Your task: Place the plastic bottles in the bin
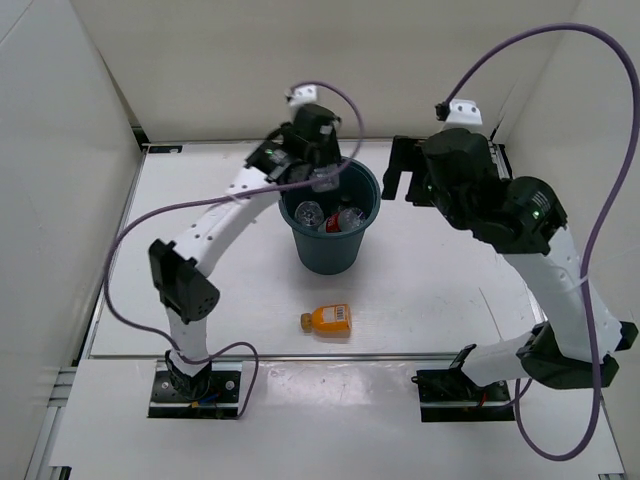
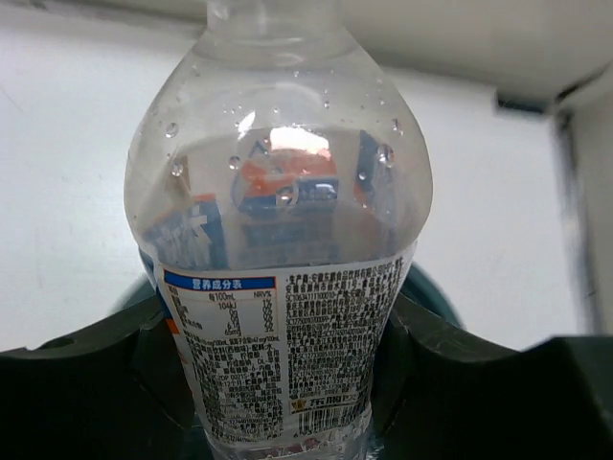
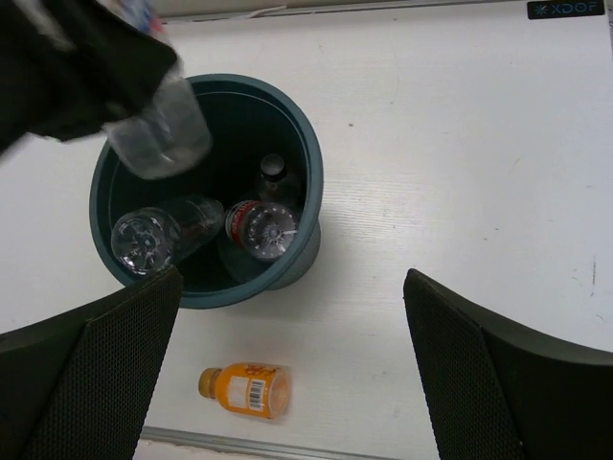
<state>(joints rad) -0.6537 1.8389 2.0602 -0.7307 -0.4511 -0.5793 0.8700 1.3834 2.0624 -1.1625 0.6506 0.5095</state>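
Left gripper (image 2: pixel 287 383) is clamped on a clear bottle (image 2: pixel 278 220) that's hanging tilted just inside the bin (image 3: pixel 314 187) rim, so letting go should drop it in.

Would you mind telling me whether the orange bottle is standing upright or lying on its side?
Lying on its side: the orange bottle rests flat on the table, cap pointing sideways, outside the bin.

- The bin (image 1: pixel 330 255) stands in the middle of the table (image 1: pixel 450 300).
- Three bottles (image 3: pixel 263 228) lie inside it.
- A held bottle (image 3: pixel 163 129), in the left gripper (image 2: pixel 287 393), hangs over its 11 o'clock rim.
- A squat bottle (image 1: pixel 328 320) lies at its 6 o'clock.
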